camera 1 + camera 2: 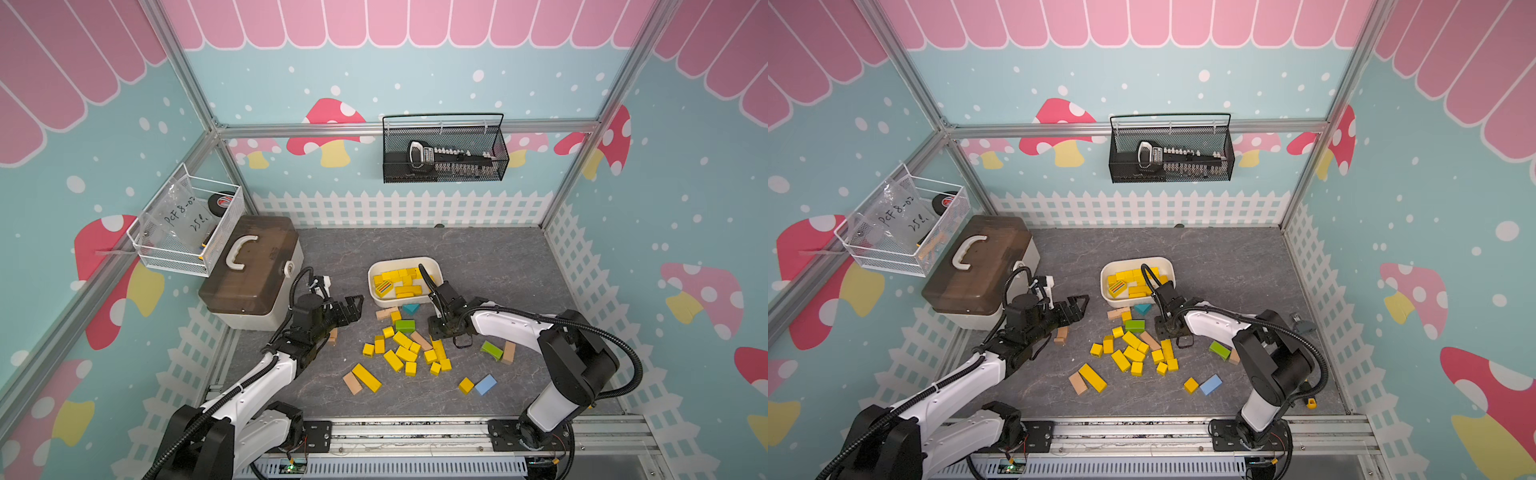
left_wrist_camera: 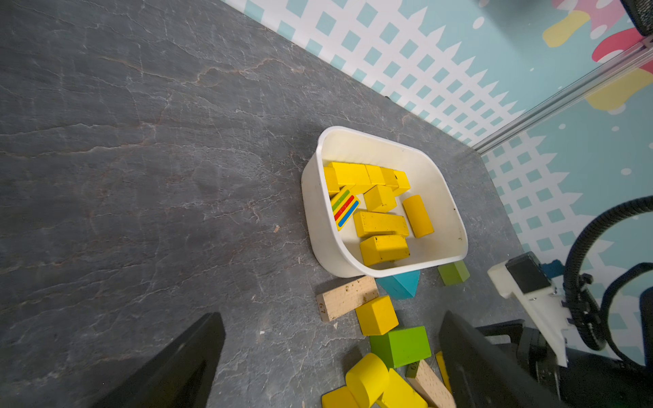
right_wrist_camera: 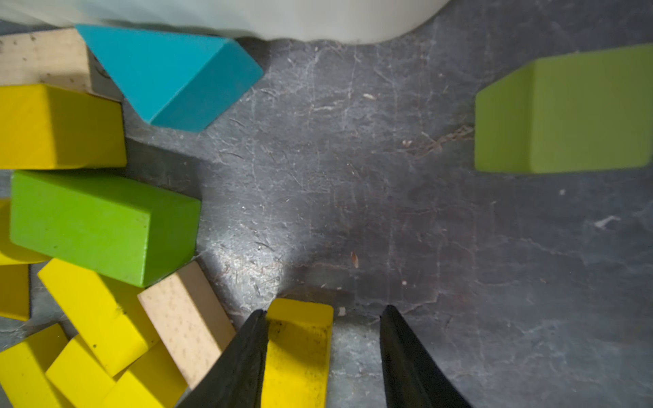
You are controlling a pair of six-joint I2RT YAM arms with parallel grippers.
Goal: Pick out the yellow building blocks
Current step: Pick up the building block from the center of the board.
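Right hand [image 3: 323, 309] at the rim of the loose heap, its black fingers [image 3: 243, 360] parted around the end of a yellow bar [image 3: 300, 353]. One finger lies against the bar's side. We see bare surface [image 1: 498, 266] between the bar and the opposite finger, so the grip is not closed.

Left hand [image 1: 354, 308] is spread wide and holds nothing. It points toward the white bin [image 1: 402, 259] from the side of the left edge.

The bin stands near the middle of the surface, a little toward the far edge. It carries a layer of yellow building blocks [image 1: 405, 283], the striped block [image 2: 344, 208] among them at the wall nearest the left edge.

Between the bin and the near edge we find about a dozen loose yellow blocks [image 1: 405, 353]. They are heaped with a green brick [image 1: 405, 325], a teal wedge [image 1: 410, 308] just beside the bin's near wall, and tan plain-wood pieces [image 1: 420, 340].

Closer to the near edge, the longest yellow block [image 1: 366, 377] lies beside a tan block [image 1: 352, 383]. A single yellow cube [image 1: 466, 385] sits just beside a light blue block [image 1: 485, 384] toward the near right corner. A green arch piece [image 1: 491, 350] lies by the right arm. A brown-lidded case [image 1: 249, 270] stands along the left edge, toward the far left corner.
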